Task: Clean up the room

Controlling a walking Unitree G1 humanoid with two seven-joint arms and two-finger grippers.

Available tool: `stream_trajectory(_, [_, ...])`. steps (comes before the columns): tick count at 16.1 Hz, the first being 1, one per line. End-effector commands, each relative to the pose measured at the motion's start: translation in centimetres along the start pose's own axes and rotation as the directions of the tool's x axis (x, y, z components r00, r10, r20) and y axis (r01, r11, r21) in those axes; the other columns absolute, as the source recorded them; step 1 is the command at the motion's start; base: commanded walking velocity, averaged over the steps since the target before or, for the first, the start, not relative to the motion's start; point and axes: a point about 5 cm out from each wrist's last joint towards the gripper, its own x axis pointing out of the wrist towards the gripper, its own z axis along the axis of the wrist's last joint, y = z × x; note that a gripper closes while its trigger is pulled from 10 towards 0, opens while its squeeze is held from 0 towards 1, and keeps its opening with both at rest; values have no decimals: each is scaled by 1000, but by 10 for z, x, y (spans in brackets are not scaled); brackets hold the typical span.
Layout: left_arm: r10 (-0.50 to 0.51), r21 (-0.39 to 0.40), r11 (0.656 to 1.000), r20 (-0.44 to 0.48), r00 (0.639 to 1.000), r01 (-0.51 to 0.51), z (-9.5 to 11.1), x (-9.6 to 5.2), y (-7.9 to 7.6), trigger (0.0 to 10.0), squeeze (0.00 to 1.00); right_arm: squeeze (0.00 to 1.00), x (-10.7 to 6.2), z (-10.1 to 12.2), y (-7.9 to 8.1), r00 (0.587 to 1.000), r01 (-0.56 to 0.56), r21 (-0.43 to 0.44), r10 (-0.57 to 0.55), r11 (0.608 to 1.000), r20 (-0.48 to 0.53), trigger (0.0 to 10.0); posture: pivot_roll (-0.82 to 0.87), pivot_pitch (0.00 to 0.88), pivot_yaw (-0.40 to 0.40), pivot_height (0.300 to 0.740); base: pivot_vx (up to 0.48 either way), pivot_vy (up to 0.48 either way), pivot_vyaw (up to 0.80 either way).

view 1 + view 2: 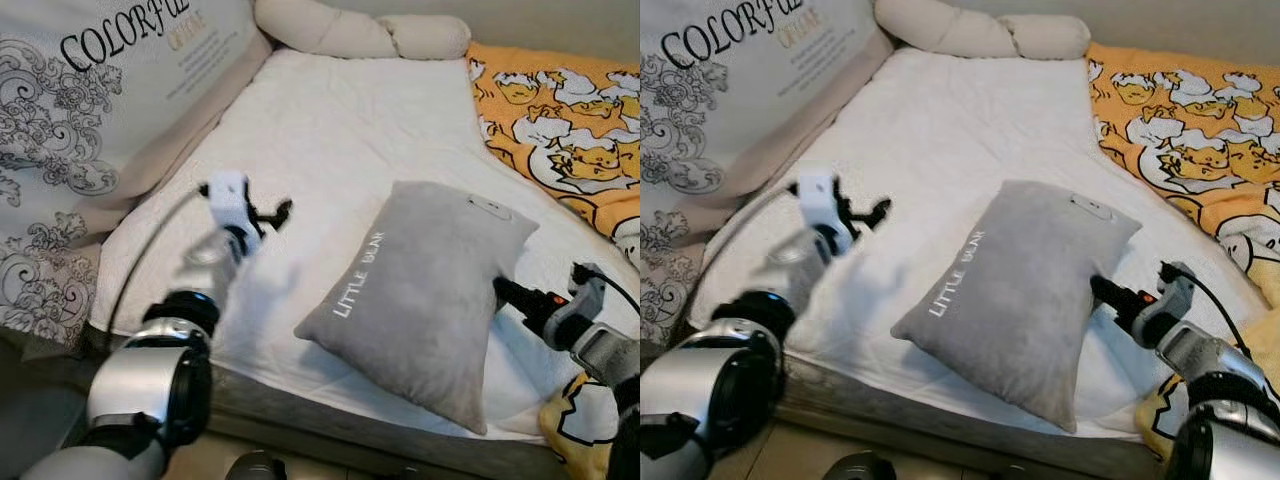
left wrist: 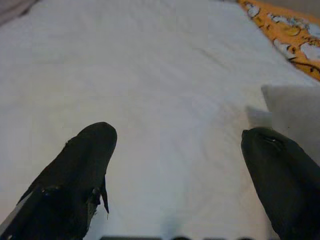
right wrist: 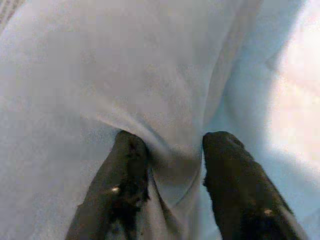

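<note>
Two hands over one bed (image 1: 340,120), listed below with the bedding.

Item 1. Grey pillow (image 1: 425,290), lettered "LITTLE BEAR" in white along one face, small white tag near its far corner. It lies tilted on the white sheet (image 1: 330,150), toward the near edge of the bed and to the robot's right of centre, its near corner reaching almost to the mattress edge.

Item 2. Right hand (image 1: 503,289), black fingers, at the right edge of the grey pillow. In the right wrist view the two fingers (image 3: 125,165) sit either side of a raised fold of grey fabric and pinch it between them: clamped on the pillow.

Item 3. Left hand (image 1: 272,213), raised above bare white sheet to the left of the pillow, blurred in the head views. In the left wrist view its fingers (image 2: 85,165) stand wide apart with nothing between them; a corner of the grey pillow shows beside one finger.

Item 4. Large cushion (image 1: 90,110), cream with grey scrollwork and the word "COLORFUL" in black, propped along the left side of the bed.

Item 5. Cream bolster (image 1: 360,30), knotted or twisted in form, lying across the far end of the bed.

Item 6. Orange blanket (image 1: 560,110) printed with white and yellow cartoon figures, spread over the right side of the bed, well apart from the left hand.
</note>
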Motion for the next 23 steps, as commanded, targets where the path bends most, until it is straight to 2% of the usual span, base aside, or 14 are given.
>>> stream_trajectory(1, [36,-23,999,4,999,-36,-3,2,-6,10000,1000,1000,2,7,8,999,-12,-68,15,998,47,10000,-146,60,38,740,0,0,0])
stream_trajectory(3, [39,-66,997,-23,999,-40,-17,2,-14,10000,1000,1000,9,-4,15,1000,-12,-100,14,995,18,10000,-169,69,52,740,0,0,0])
stream_trajectory(5, [19,-126,992,-80,997,-29,-38,1,-33,10000,639,1000,22,-28,27,999,15,-183,-23,983,-40,10000,-182,74,71,740,0,0,0])
stream_trajectory(6, [-22,-182,983,-113,993,1,-49,0,-46,10000,133,1000,30,-40,38,999,-1,-205,-10,979,-50,10000,-182,72,73,740,0,0,0])
stream_trajectory(7, [-67,-185,982,-134,989,41,-56,-1,-55,10000,0,1000,35,-46,45,998,-14,-210,2,978,-58,10000,-175,70,79,740,0,0,0])
stream_trajectory(9, [-226,-141,970,-234,946,197,-87,-11,-80,10000,0,1000,53,-65,78,993,-104,-205,90,973,-75,10000,-148,56,82,740,0,0,0])
stream_trajectory(11, [-294,-217,946,-264,919,241,-102,-19,-80,10000,0,1000,60,-72,97,984,-173,-215,158,961,-87,10000,-136,49,81,740,0,0,0])
stream_trajectory(12, [-385,-301,902,-241,891,309,-106,-25,-74,10000,0,1000,63,-75,111,973,-227,-231,211,946,-95,10000,-120,42,77,740,0,0,0])
stream_trajectory(16, [-554,-362,803,-157,818,474,-99,-33,-61,10000,0,1000,66,-72,125,955,-297,-221,285,929,-88,10000,-89,27,60,740,0,0,0])
stream_trajectory(18, [-623,-392,742,-105,775,543,-95,-38,-59,10000,0,1000,65,-72,117,964,-264,-237,248,935,-96,10000,-81,25,50,740,0,0,0])
stream_trajectory(20, [-658,-360,724,-108,745,588,-98,-42,-66,10000,0,1000,61,-69,86,993,-97,-287,72,953,-97,10000,-80,27,43,740,0,0,0])
stream_trajectory(21, [-663,-362,719,-98,742,594,-96,-42,-68,10000,0,1000,60,-68,84,993,-91,-283,67,955,-93,10000,-82,29,43,740,0,0,0])
stream_trajectory(22, [-665,-350,715,-74,743,605,-91,-40,-69,10000,0,1000,58,-65,77,996,-61,-284,40,957,-80,10000,-84,31,46,740,0,0,0])
stream_trajectory(23, [-589,-339,766,-27,808,546,-79,-33,-56,10000,0,1000,53,-58,68,997,-52,-257,36,965,-64,10000,-90,39,51,740,0,0,0])
